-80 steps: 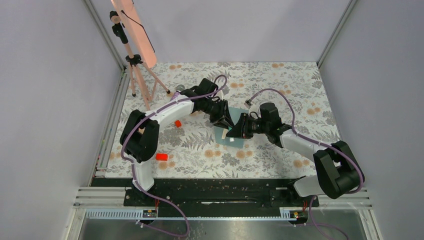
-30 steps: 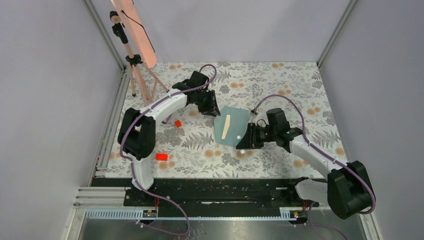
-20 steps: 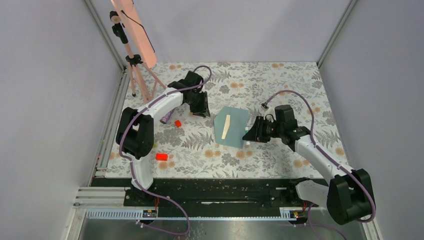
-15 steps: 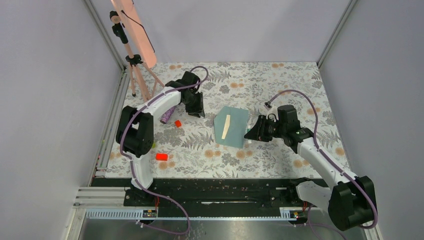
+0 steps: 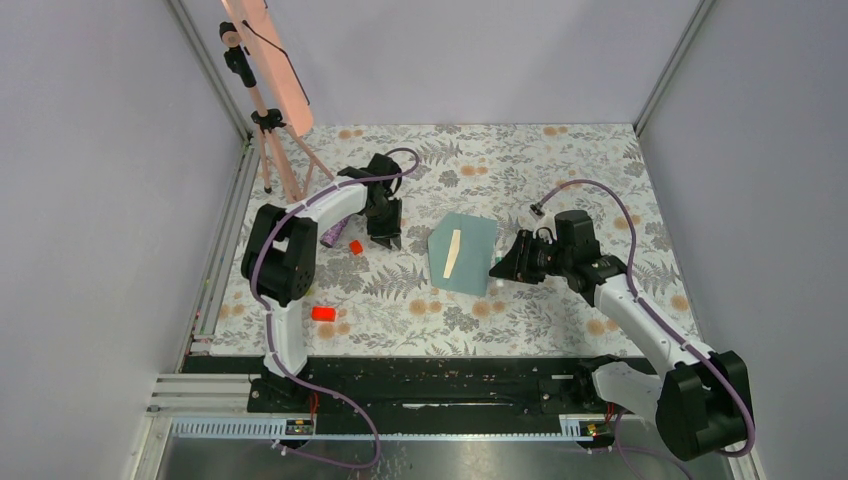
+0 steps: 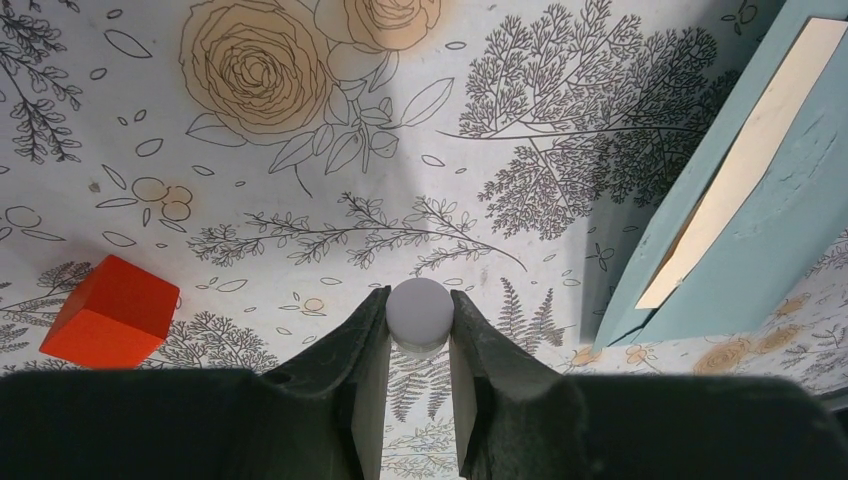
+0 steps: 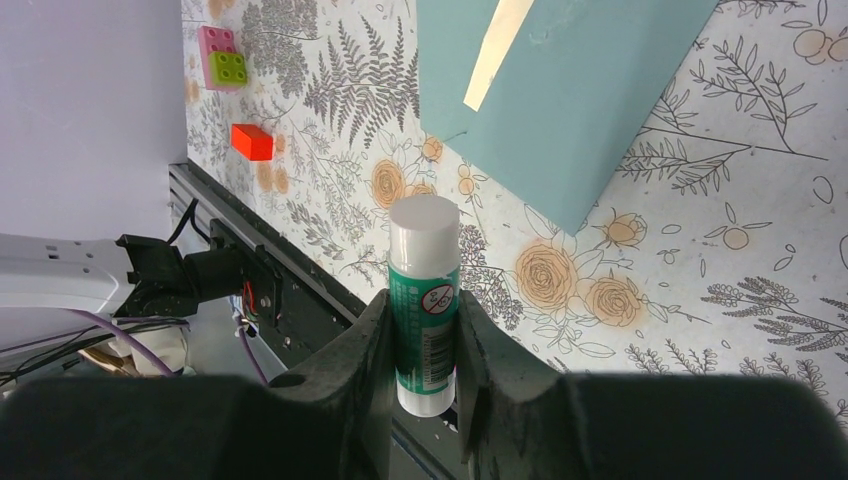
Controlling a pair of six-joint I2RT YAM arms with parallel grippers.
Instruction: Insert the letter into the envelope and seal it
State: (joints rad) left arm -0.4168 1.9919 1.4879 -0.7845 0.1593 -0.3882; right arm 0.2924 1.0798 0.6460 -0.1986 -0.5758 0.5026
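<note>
The teal envelope (image 5: pixel 472 258) lies flat at mid-table, and a narrow strip of the tan letter (image 5: pixel 454 252) shows on it. In the left wrist view the envelope (image 6: pixel 770 230) and the letter (image 6: pixel 745 160) are at the right edge. My left gripper (image 5: pixel 388 240) hovers left of the envelope, shut on a small white round cap (image 6: pixel 420 310). My right gripper (image 5: pixel 500 268) sits just off the envelope's right edge, shut on a green-and-white glue stick (image 7: pixel 425 290). Ahead of the stick are the envelope (image 7: pixel 580 100) and the letter strip (image 7: pixel 497 40).
A red block (image 5: pixel 355 246) and a purple object (image 5: pixel 333 232) lie beside the left gripper. Another red block (image 5: pixel 323 313) sits nearer the front left. A pink-and-green block (image 7: pixel 222 57) shows in the right wrist view. A tripod with a salmon panel (image 5: pixel 268 60) stands at the back left.
The two grippers were together over the envelope and have drawn apart. The left one went left with the cap. The right one went right with the glue stick. The envelope now lies uncovered.
</note>
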